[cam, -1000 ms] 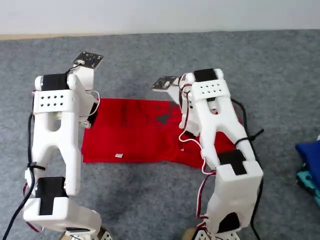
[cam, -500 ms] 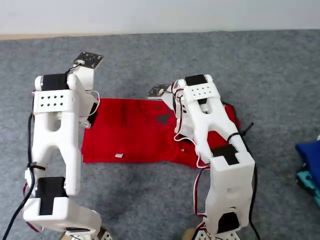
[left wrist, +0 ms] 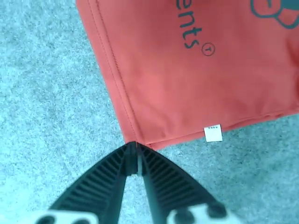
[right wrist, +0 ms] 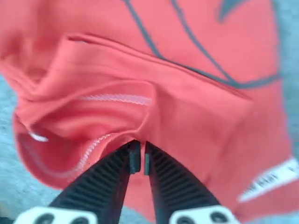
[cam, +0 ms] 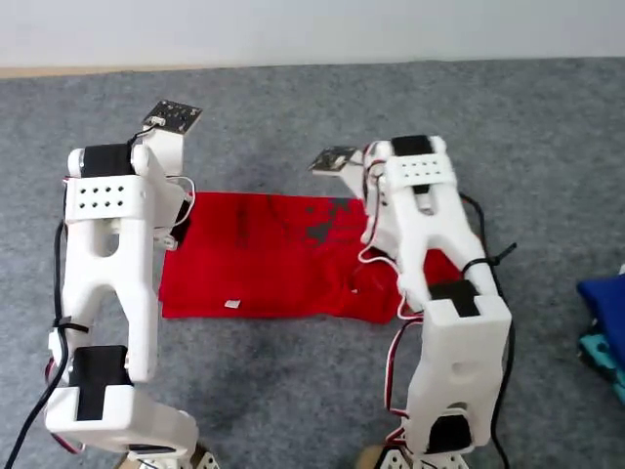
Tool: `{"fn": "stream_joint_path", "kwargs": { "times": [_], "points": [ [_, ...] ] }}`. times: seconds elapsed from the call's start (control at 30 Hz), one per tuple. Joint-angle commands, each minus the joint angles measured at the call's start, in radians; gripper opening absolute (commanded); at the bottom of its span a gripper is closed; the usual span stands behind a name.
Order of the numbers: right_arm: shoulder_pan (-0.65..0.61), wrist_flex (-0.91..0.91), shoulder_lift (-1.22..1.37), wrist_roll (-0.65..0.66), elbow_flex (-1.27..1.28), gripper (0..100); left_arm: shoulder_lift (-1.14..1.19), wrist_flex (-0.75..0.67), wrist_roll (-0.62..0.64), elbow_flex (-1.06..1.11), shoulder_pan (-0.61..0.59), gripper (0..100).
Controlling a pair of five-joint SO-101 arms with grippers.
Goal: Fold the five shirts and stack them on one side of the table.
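Note:
A red shirt (cam: pixel 264 259) with dark print lies flat on the grey table between my two arms. Its right part is bunched into folds under the right arm. In the left wrist view my left gripper (left wrist: pixel 136 156) is shut, with a corner of the shirt (left wrist: pixel 196 70) lying flat beyond its tips. A small white tag (left wrist: pixel 213 133) sits on the hem close by. In the right wrist view my right gripper (right wrist: pixel 139 151) is shut on a raised fold of the shirt (right wrist: pixel 187 93), where stitched hems crumple together.
A blue cloth (cam: pixel 605 298) and a teal one (cam: pixel 598 350) lie at the table's right edge. Open grey table (cam: pixel 293 391) stretches in front of the shirt and behind it, up to the wall.
The right arm swung left over the shirt, then back to the right, and the shirt's right part lies about as it did before. The left arm has stayed still.

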Motion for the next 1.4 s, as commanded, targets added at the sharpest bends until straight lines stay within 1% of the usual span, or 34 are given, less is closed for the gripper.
{"fn": "stream_joint_path", "kwargs": {
  "times": [0.0,0.2,0.33,0.5,0.57,0.73,0.97,1.13,1.27,1.37],
  "points": [
    [0.045,-0.005,-0.016,0.026,-0.092,1.8,-0.041,-0.017,0.005,0.002,0.003,0],
    [0.074,-0.016,-0.01,0.037,-0.133,1.8,-0.041,-0.018,0.003,0.002,0.003,0],
    [0.065,0.03,-0.018,0.037,-0.135,2.4,-0.041,-0.018,0.002,0.002,0.003,0],
    [0.001,0.191,-0.019,0.025,-0.137,10.7,-0.04,-0.02,0.002,0.002,0.003,0],
    [-0.019,0.206,-0.019,-0.006,-0.137,12.0,-0.04,-0.032,0.003,0.008,0.003,0],
    [-0.067,0.206,-0.01,-0.009,-0.137,14.3,-0.04,-0.058,0.002,0.042,0.005,0],
    [-0.09,0.145,0.045,-0.009,-0.137,14.3,-0.041,-0.058,0.002,0.047,0.005,0],
    [-0.094,0.14,0.074,-0.011,-0.137,13.9,-0.041,-0.058,0.002,0.047,0.005,0],
    [-0.093,0.105,0.076,-0.005,-0.137,7.6,-0.041,-0.06,0.002,0.047,0.005,0],
    [-0.087,0.087,0.074,0.025,-0.137,5.0,-0.041,-0.06,0.002,0.047,0.005,0]
  ]
}}
